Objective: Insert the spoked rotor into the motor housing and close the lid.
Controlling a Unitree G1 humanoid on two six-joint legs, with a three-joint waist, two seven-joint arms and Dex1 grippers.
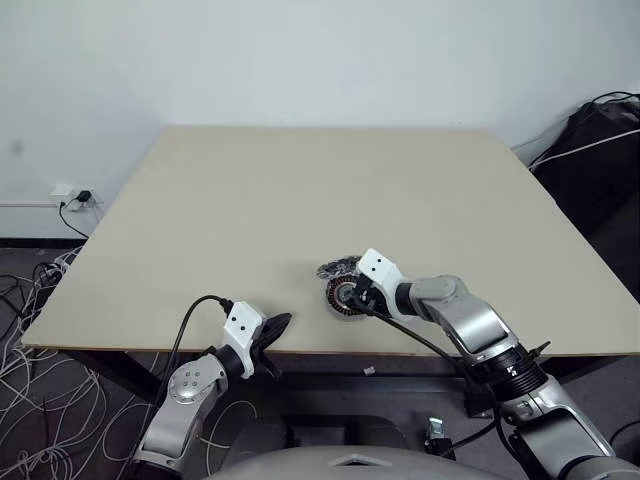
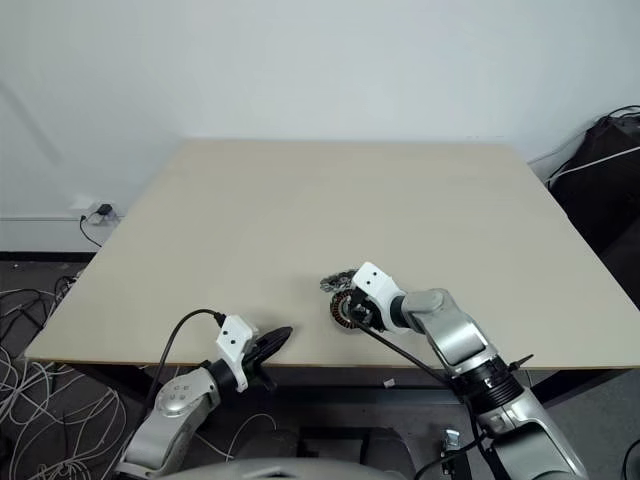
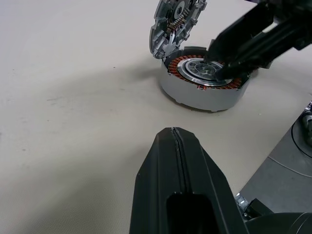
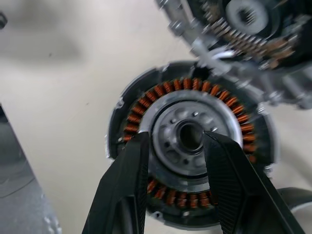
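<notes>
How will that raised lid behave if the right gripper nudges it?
The lid stands tilted up behind the motor housing, so a nudge will probably tip it over. It looks like chunky cast metal: likely stiff and slippery for the right gripper, whose fingers stand apart over the housing's centre.

Copper-wound metal motor housing; matt table
</notes>
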